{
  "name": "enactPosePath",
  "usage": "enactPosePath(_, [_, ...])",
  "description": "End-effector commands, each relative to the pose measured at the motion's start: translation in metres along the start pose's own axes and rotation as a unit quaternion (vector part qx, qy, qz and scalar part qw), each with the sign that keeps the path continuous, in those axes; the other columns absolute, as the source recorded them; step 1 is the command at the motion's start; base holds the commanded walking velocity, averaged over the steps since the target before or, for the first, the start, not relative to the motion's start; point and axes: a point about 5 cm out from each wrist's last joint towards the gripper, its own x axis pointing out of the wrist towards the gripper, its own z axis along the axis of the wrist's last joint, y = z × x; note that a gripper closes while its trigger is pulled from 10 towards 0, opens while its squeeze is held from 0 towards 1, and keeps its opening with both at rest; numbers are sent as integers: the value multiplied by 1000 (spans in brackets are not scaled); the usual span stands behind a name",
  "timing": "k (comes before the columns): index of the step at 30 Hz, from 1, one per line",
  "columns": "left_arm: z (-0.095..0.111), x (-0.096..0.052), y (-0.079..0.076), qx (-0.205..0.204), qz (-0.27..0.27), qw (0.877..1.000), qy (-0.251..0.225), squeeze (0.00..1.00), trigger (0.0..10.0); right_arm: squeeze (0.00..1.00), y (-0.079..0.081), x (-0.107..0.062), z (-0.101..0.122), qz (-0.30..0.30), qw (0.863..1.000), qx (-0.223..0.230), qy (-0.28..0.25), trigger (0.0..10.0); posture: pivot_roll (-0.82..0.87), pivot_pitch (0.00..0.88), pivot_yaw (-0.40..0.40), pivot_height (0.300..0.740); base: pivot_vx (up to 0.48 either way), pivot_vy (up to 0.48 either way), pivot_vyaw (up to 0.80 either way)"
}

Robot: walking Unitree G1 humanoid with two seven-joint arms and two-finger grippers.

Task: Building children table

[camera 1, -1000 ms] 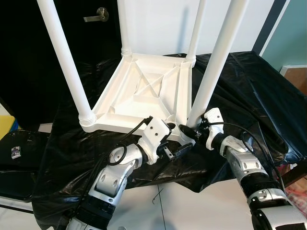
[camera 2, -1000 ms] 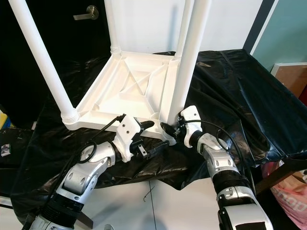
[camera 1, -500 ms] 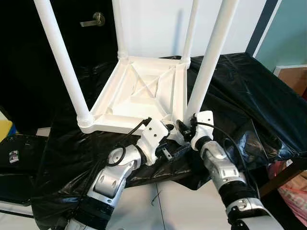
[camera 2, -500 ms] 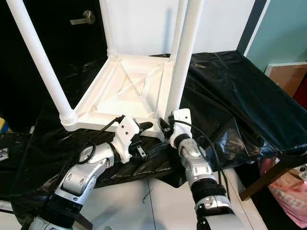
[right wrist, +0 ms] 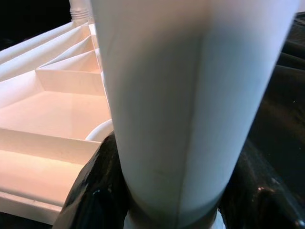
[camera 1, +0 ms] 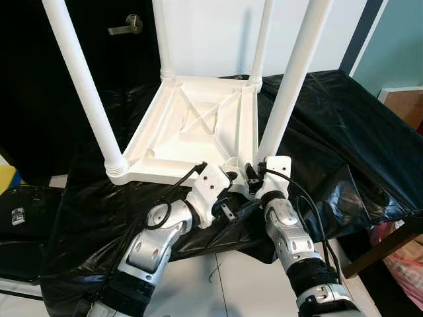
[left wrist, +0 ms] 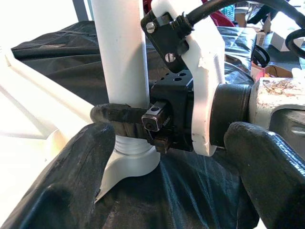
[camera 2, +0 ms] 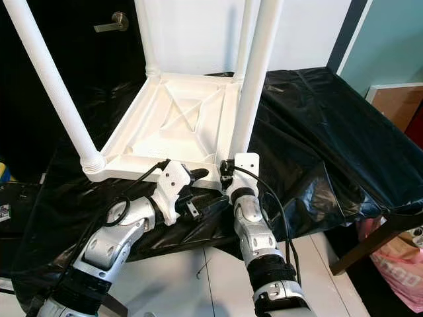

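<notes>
upside-down white plastic children's table lies on black plastic sheet, four legs up | right gripper clenched round near-right white tubular leg at its base | left gripper just beside, fingers parted | no legible writing

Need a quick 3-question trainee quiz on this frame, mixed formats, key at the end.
1. True or false: the white plastic children's table lies upside down on the black plastic sheet.
2. How many white round legs stand up from it?
3. Which end effector clasps the near right leg at its base?
A. left end effector
B. right end effector
C. both

Key: 1 true. 2 four. 3 B; the right wrist view shows its black fingers on either side of the leg.
</notes>
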Motion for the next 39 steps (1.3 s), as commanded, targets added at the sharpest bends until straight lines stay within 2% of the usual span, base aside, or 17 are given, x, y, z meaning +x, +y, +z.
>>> enactPosePath(1, [-3, -2, 1, 2, 14, 1000, 9, 0, 10000, 0, 1, -4, -13, -4, 999, 9, 30, 10000, 7, 0, 4, 740, 0, 0, 0])
enactPosePath(5, [-3, -2, 2, 4, 14, 1000, 10, 0, 10000, 0, 3, -3, -10, 2, 1000, 0, 20, 10000, 5, 0, 4, 740, 0, 0, 0])
enactPosePath(6, [-3, -2, 2, 4, 14, 1000, 10, 0, 10000, 1000, 3, -4, -9, 0, 1000, -2, 20, 10000, 5, 0, 4, 740, 0, 0, 0])
enactPosePath(13, [-2, -1, 2, 7, 15, 1000, 10, 0, 10000, 1000, 2, -11, -1, 46, 999, 13, -10, 10000, 3, 0, -1, 740, 0, 0, 0])
enactPosePath(17, [0, -1, 1, 4, 13, 1000, 5, 0, 10000, 1000, -21, -13, 11, 121, 992, 9, -39, 10000, 1, 0, -1, 740, 0, 0, 0])
enactPosePath(19, [0, 0, 1, 4, 13, 1000, 5, 0, 10000, 1000, -24, -14, 13, 132, 990, 9, -39, 10000, 1, 0, -1, 740, 0, 0, 0])
enactPosePath(20, [0, -1, 1, 4, 13, 1000, 5, 0, 10000, 0, -30, -13, 16, 153, 987, 0, -43, 10000, 0, 0, 0, 740, 0, 0, 0])
enactPosePath(23, [1, -1, 1, 0, 11, 1000, 2, 0, 10000, 0, -41, -11, 22, 211, 976, -34, -42, 10000, -2, 0, 3, 740, 0, 0, 0])
enactPosePath(26, [2, 0, 1, 0, 10, 1000, 0, 0, 10000, 0, -42, -8, 22, 243, 968, -50, -35, 10000, -1, 0, 5, 740, 0, 0, 0])
enactPosePath(32, [3, 1, 4, 5, 10, 1000, 0, 0, 10000, 0, -37, 2, 23, 301, 951, -73, -19, 10000, 3, 0, 7, 740, 0, 0, 0])
enactPosePath(39, [3, 1, 5, 8, 10, 1000, 1, 0, 10000, 0, -32, 9, 24, 326, 941, -84, -9, 10000, 10, 0, 1, 740, 0, 0, 0])
